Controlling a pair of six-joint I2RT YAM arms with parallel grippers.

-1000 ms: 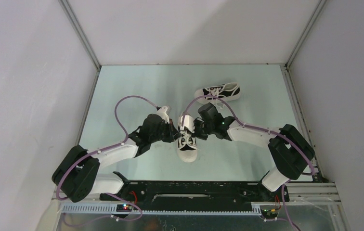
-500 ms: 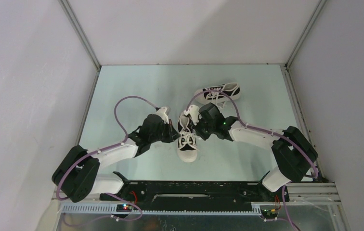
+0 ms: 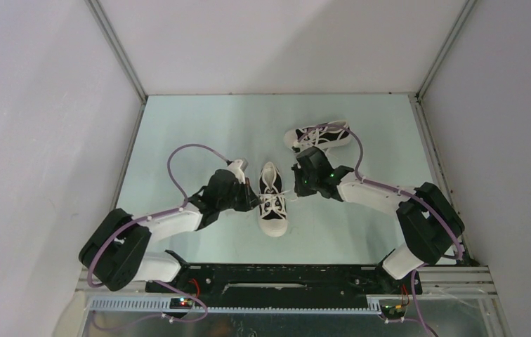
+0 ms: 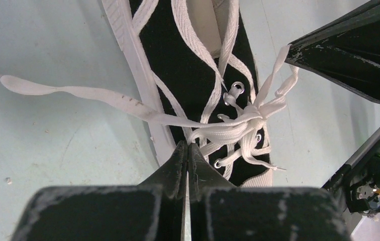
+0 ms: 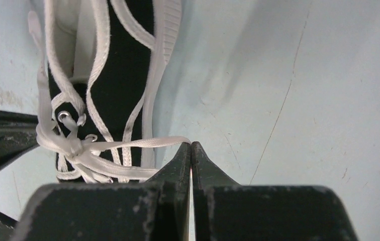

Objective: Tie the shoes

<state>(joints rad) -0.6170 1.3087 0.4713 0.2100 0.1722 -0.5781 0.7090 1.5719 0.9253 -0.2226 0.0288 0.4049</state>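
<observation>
Left pincer and right pincer, each pressed together on a lace strand.
Both strands run from the knot on the black sneaker at centre frame, toe cap toward the bottom edge, pincers flanking it. Second sneaker lies upper right of centre on the counter.

right end effector drawn back rightward off near shoe, laces pulled out taut, shoe's top now uncovered
</observation>
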